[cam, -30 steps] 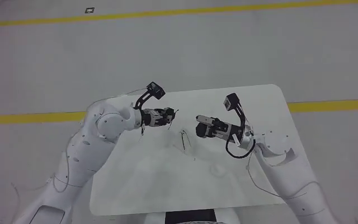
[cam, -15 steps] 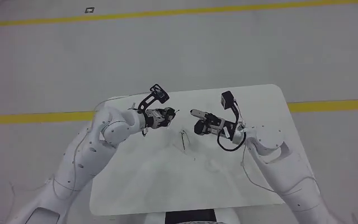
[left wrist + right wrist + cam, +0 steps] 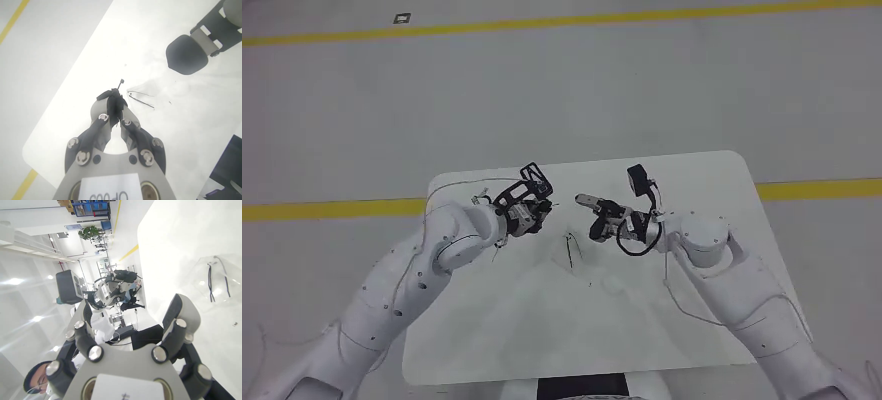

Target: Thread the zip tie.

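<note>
My left gripper [image 3: 542, 211] [image 3: 115, 98] is shut on a thin black zip tie [image 3: 120, 84], whose small square head sticks out past the fingertips. It hangs above the back middle of the white table [image 3: 702, 310]. My right gripper [image 3: 585, 204] [image 3: 130, 308] faces it from a short distance, open with nothing between its fingers. One dark pad of the right gripper's fingers [image 3: 186, 55] shows in the left wrist view. The left gripper [image 3: 122, 275] appears in the gap of the right wrist view.
A clear plastic bag [image 3: 572, 250] [image 3: 141, 95] [image 3: 217, 281] holding spare black zip ties lies on the table below and between the grippers. A tiny dark scrap [image 3: 170, 102] [image 3: 235, 324] lies near it. The table's edge [image 3: 62, 85] runs close behind the left gripper.
The left gripper stayed almost in place with the zip tie, and the right gripper went left and toward the back. The gap between them has narrowed.
</note>
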Tool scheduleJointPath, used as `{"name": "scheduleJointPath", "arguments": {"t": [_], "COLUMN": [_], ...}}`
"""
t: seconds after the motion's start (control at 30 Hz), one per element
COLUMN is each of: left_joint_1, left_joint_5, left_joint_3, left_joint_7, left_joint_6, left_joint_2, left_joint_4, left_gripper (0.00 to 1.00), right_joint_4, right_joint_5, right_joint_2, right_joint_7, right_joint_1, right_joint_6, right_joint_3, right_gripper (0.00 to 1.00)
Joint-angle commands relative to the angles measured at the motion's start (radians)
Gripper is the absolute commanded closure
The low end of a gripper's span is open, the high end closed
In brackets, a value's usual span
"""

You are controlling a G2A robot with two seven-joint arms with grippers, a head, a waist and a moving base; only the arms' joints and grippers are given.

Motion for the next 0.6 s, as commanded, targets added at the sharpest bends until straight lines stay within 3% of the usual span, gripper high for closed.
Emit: {"name": "scheduleJointPath", "arguments": {"t": [0.0,0.13,0.4,0.57], "left_joint_1": [0.001,0.002,0.006,0.013], "left_joint_5": [0.027,0.042,0.059,0.111], "left_joint_3": [0.012,0.029,0.033,0.044], "left_joint_7": [0.02,0.055,0.062,0.066], "left_joint_6": [0.0,0.0,0.0,0.0], "left_joint_2": [0.008,0.025,0.027,0.032], "left_joint_4": [-0.01,-0.02,-0.017,-0.034], "left_gripper": [1.0,1.0,1.0,1.0], "right_joint_4": [0.043,0.07,0.075,0.175], "right_joint_5": [0.026,0.074,0.084,0.23], "right_joint_2": [0.002,0.004,0.002,-0.01], "right_joint_7": [0.0,-0.013,-0.013,0.002], "right_joint_1": [0.024,0.047,0.04,0.078], "right_joint_6": [0.0,0.0,0.0,0.0], "right_joint_3": [-0.024,-0.044,-0.058,-0.105], "right_gripper": [0.0,0.0,0.0,0.0]}}
